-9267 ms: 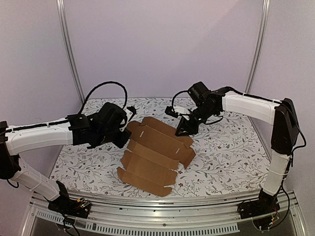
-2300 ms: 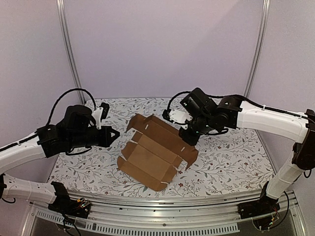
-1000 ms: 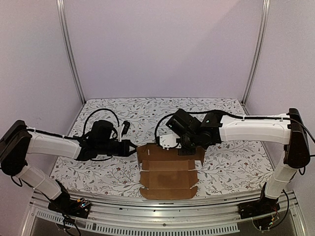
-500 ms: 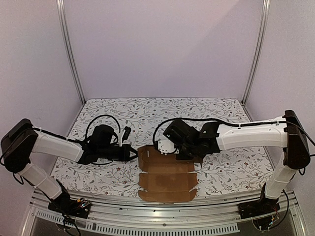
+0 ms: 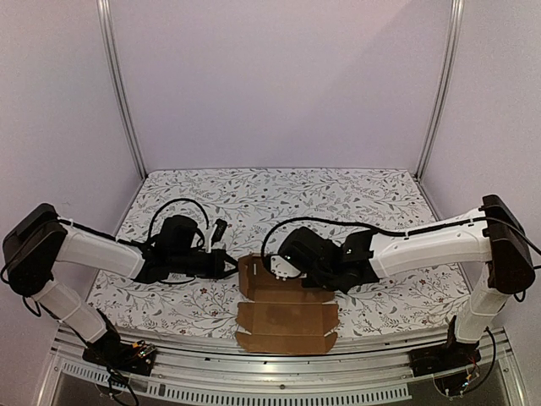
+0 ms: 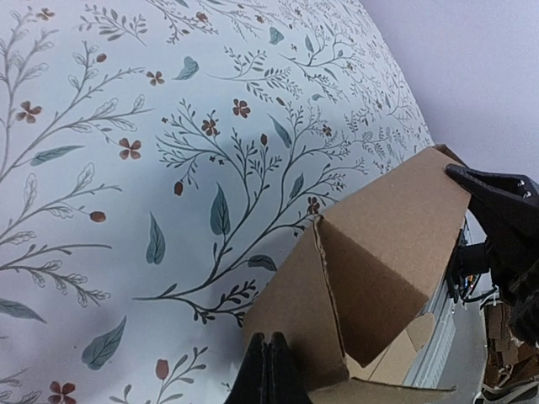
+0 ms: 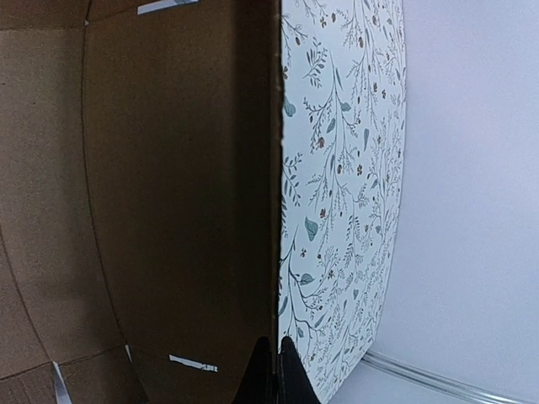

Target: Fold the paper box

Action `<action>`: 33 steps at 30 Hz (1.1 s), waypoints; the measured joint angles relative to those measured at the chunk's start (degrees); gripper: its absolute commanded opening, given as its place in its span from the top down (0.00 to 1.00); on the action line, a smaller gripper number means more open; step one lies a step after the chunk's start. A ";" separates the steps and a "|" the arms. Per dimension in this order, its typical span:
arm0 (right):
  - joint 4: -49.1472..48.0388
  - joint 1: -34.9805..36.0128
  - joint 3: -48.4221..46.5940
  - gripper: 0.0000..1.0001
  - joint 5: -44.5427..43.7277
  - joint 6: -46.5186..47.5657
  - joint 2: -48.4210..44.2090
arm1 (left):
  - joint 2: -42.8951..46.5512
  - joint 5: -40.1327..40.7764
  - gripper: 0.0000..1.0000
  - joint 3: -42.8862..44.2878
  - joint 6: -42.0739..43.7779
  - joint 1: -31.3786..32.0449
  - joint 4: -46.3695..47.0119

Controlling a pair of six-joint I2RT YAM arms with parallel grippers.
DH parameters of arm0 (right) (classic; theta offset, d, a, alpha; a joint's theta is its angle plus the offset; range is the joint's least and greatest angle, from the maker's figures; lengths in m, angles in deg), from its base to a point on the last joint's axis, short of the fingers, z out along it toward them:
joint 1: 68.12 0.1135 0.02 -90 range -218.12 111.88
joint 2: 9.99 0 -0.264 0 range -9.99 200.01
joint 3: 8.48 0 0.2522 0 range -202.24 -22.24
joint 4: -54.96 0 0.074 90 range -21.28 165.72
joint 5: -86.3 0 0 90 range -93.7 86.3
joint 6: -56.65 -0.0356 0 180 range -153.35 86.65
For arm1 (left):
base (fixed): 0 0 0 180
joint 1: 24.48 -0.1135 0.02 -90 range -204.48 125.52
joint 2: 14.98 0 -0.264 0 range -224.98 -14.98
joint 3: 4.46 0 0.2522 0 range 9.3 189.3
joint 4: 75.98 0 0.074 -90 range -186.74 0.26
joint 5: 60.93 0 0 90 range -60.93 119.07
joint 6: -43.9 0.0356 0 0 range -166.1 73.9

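Note:
The paper box [image 5: 287, 320] is a brown die-cut cardboard sheet lying near the table's front edge. Its far panel and left side flap stand up. My left gripper [image 5: 233, 264] is shut, its tips against the outside of the raised left flap [image 6: 379, 227]; the left wrist view shows the closed tips [image 6: 268, 358] touching cardboard. My right gripper [image 5: 330, 281] is at the far panel's right part. In the right wrist view its tips [image 7: 275, 353] pinch the panel's edge, with the brown panel [image 7: 168, 194] filling the left side.
The floral-patterned tabletop [image 5: 279, 190] extends behind and to both sides of the box. A metal rail [image 5: 279, 365] runs along the front edge just below the sheet. Walls and two upright frame posts [image 5: 118, 85] enclose the back.
Both arms brought the sheet from mid-table toward the front edge and squared it up. In the last half second it slid slightly nearer.

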 measured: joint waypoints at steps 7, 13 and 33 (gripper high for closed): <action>-5.60 2.51 3.23 1.00 -5.62 1.44 -0.04 | 0.50 -0.15 1.00 -0.04 0.17 0.68 -0.04; -10.91 4.48 4.87 1.00 -10.93 3.65 -0.04 | 0.96 -0.20 1.00 -0.48 0.57 2.45 -0.04; -28.24 8.37 11.41 1.00 -21.79 11.93 0.17 | 4.63 2.27 1.00 -1.95 2.56 3.02 -2.58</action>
